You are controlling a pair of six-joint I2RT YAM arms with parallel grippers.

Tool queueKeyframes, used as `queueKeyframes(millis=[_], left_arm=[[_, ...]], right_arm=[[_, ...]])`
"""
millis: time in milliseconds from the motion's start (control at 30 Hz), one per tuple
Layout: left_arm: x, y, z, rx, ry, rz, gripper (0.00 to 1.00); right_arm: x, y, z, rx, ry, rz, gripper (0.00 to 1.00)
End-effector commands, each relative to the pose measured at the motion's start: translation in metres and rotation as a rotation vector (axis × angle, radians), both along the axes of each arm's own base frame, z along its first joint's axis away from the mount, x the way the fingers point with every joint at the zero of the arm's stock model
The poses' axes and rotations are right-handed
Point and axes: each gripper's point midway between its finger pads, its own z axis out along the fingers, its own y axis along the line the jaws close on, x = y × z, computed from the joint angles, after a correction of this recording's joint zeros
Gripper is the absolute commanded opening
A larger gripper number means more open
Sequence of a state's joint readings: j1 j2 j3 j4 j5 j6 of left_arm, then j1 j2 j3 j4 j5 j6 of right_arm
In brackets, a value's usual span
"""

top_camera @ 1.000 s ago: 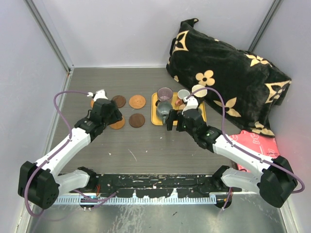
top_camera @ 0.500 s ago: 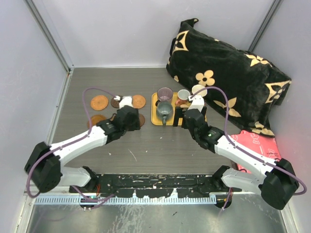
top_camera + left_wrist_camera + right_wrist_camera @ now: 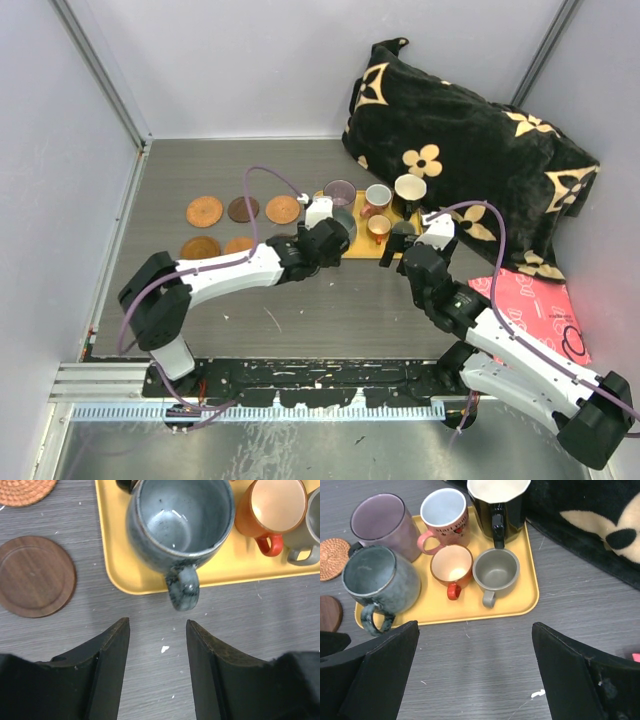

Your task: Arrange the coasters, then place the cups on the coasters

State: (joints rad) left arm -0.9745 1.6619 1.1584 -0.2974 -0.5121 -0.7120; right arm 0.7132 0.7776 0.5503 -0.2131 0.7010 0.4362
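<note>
The coasters (image 3: 242,209) sit in two rows on the left of the bench (image 3: 300,310): three in the far row and two showing in the near one. The left wrist view picks up a dark wooden coaster (image 3: 36,576) just beside the yellow tray (image 3: 107,540), under the left arm in the top view. None carries a cup, so the laying-out looks done and the cups come next.

All six cups (image 3: 451,565) are on the tray. The purple mug (image 3: 385,525), the pink cup (image 3: 445,512) and the black cup (image 3: 497,500) stand at the back. The tiny orange and tiny grey ones are in the middle.

The grey-green mug (image 3: 180,525) stands in the near left corner. Its handle hangs over the tray rim and points straight at the left fingers (image 3: 111,655). Those fingers are about half apart and empty, low over the bench just short of the handle, with the handle off to the right of the gap's middle. That narrow set looks chosen for pinching the handle rather than spanning the mug's body.

The right fingers (image 3: 385,660) are spread as wide as they go and hold nothing. They hang over bare bench near the tray's front edge, facing the small cups, probably waiting clear of the left arm. The black flowered cushion (image 3: 470,150) lies behind the tray.
</note>
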Motion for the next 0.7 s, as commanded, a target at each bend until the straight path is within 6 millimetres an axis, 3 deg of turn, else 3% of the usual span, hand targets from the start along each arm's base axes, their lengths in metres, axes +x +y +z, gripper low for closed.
queueKeyframes(millis=[0,200,667], left_arm=[[0.016,-0.017,0.006,-0.012,-0.02,0.063,0.51],[0.018,-0.035,-0.003,0.001,0.007,0.076,0.5],[0.027,-0.041,-0.026,0.012,0.035,0.182,0.47]], right_arm=[[-0.001,-0.007,-0.005,0.016,0.001,-0.051,1.0],[-0.002,-0.009,-0.005,0.03,-0.007,-0.056,1.0],[-0.004,-0.007,-0.005,0.051,-0.009,-0.044,1.0]])
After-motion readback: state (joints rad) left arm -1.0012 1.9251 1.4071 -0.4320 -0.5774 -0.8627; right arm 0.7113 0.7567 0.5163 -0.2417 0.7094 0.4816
